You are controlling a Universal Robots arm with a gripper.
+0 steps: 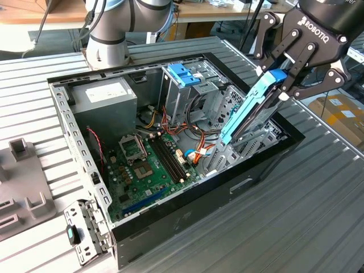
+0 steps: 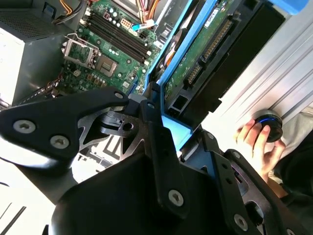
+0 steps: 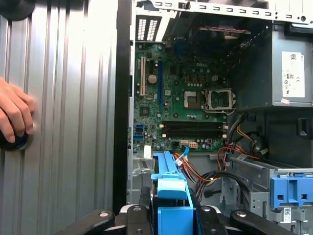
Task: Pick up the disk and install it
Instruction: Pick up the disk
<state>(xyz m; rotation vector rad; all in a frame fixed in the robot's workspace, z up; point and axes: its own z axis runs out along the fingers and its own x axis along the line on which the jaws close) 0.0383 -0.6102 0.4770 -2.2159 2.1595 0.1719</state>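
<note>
The disk point(image 1: 250, 111) is clamped in the hand point(image 1: 281, 85) and tilted, its long axis sloping down from the hand into the open computer case point(image 1: 170, 227). Its lower end is seen over the metal bay point(image 1: 256, 153) at the exterior view's right, seemingly not yet seated. Orange cables point(image 1: 196, 152) lie close beside; the blue-topped cage point(image 1: 185, 77) stands apart.

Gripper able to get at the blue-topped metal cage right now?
Probably reachable, the blue-topped metal cage stands uncovered in the open black case, but the gripper is shut on the blue-railed silver disk.
</note>
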